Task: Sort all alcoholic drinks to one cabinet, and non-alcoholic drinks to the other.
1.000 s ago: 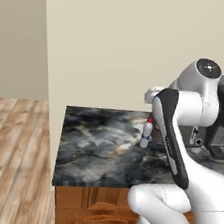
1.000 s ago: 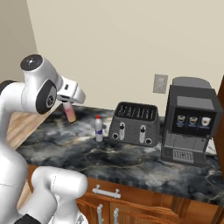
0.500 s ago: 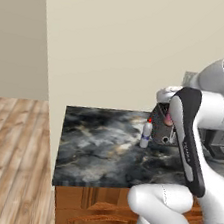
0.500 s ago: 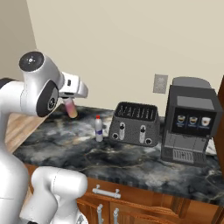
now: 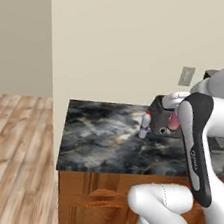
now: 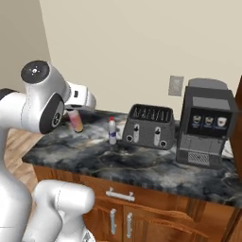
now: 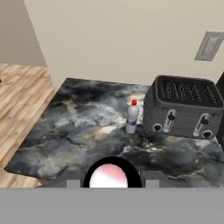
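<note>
Your arm's fingers (image 6: 75, 118) hang above the dark marble surface (image 6: 142, 165), spread wide around a pink can (image 6: 76, 121) raised clear of the stone; from the hand's own camera the can's round pale top (image 7: 111, 176) sits at the bottom of the frame, looking down on the kitchen. Left of the toaster (image 6: 149, 126), just beside it, a small white bottle with a red cap (image 6: 112, 131) stands upright on the surface, untouched. To the right of the toaster stands the coffee machine (image 6: 204, 123), and a wall socket (image 6: 176, 85) sits on the wall above and between them. Low drawers and doors with short handles (image 6: 120, 194) run below the surface, but no tall cabinet with a long bar handle is to be seen from here, so you cannot tell where either drink belongs. By the look of things the sorting is at an early stage: one drink is lifted and on its way, nothing is visibly put away, and the bottle beside the toaster remains to be fetched.
</note>
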Tool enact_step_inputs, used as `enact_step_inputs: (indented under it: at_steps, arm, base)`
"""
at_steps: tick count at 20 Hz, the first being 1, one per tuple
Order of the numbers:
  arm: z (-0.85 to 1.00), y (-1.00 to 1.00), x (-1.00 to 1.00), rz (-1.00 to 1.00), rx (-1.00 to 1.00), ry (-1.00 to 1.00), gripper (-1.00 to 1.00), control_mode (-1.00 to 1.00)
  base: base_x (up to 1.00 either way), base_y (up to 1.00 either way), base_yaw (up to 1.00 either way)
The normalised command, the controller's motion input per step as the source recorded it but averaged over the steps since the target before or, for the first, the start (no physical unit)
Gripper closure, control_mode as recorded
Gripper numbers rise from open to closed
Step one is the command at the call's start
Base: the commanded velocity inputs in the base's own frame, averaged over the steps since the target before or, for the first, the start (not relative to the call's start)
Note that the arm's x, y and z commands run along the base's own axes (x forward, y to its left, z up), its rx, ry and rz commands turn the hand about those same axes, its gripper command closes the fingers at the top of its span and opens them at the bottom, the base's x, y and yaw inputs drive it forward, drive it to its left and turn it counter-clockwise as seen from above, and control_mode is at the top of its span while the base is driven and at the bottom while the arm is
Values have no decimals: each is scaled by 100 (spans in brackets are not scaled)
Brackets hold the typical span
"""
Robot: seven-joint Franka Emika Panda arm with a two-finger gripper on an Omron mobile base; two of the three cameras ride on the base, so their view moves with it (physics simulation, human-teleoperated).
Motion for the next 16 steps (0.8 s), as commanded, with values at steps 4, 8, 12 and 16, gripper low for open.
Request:
enact_step_inputs:
  at_steps: [4, 8, 12, 16]
  arm:
    - [0, 0, 0, 0, 0, 0, 100, 100]
    - [0, 0, 0, 0, 0, 0, 100, 100]
    - [0, 0, 0, 0, 0, 0, 100, 100]
    - [0, 0, 0, 0, 0, 0, 100, 100]
  base:
    - [-84, 1, 38]
    - [-52, 1, 60]
    - [-36, 0, 74]
    - [-30, 0, 77]
